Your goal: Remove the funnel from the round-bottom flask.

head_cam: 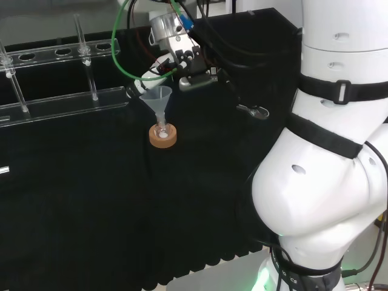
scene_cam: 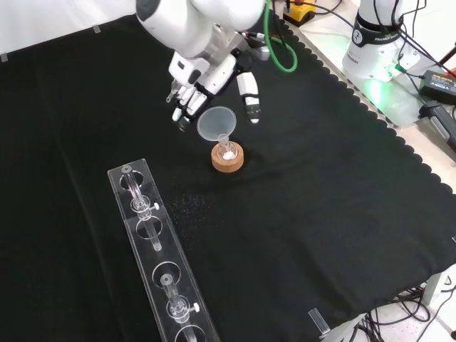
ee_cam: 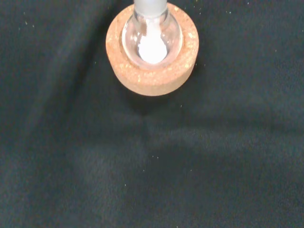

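My fingers (scene_cam: 187,100) hung relaxed and spread, the thumb (scene_cam: 250,100) apart from them, grasping nothing, my hand (scene_cam: 206,82) poised just beyond the funnel (scene_cam: 217,125) in the front view. The funnel still sat upright with its stem in the neck of the round-bottom flask (ee_cam: 152,40), which held something white at its bottom. The flask rested in a cork ring (head_cam: 163,136) on the black table (scene_cam: 320,199). A clear rack (scene_cam: 160,260) lay nearer the front camera.
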You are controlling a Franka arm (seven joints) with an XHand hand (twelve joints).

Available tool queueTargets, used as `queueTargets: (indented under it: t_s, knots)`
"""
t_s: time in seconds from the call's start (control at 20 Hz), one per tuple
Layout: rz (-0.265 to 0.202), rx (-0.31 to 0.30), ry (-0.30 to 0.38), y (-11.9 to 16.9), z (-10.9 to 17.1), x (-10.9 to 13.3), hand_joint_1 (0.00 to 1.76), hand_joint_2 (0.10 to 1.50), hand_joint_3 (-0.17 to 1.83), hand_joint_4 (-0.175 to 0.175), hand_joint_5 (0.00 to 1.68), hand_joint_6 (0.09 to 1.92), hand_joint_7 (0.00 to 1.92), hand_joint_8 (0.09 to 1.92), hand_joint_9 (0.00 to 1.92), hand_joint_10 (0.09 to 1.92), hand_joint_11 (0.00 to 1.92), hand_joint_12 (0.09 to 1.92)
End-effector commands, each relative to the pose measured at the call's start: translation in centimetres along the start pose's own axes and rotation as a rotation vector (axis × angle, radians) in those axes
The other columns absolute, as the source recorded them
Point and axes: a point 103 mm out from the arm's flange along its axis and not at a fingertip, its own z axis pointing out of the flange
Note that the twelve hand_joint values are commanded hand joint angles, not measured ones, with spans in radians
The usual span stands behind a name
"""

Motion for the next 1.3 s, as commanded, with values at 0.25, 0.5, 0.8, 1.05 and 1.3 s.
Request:
queueTargets:
  t_s: [0.25,0.5,0.8,1.05,1.3]
  knots:
    - [0.021,0.009,-0.095,2.5,2.5,1.5,0.02,0.68,0.02,0.013,0.0,0.09,0.0,0.09,0.0,0.09,0.0,1.32]
    - [0.038,0.046,-0.111,3.6,2.9,0.8,0.02,0.68,0.02,0.005,0.0,0.09,0.0,0.09,0.0,0.09,0.0,1.33]
    - [0.079,0.013,-0.142,2.5,1.5,0.3,0.03,0.69,0.02,0.003,0.0,0.09,0.0,0.09,0.0,0.09,0.0,1.33]
    - [0.106,-0.012,-0.181,2.2,0.1,0.4,0.03,0.69,0.02,0.004,0.0,0.09,0.0,0.09,0.0,0.09,0.0,1.34]
    - [0.109,0.002,-0.179,3.5,0.0,-0.1,0.04,0.7,0.02,0.003,0.0,0.09,0.0,0.09,0.0,0.09,0.0,1.36]
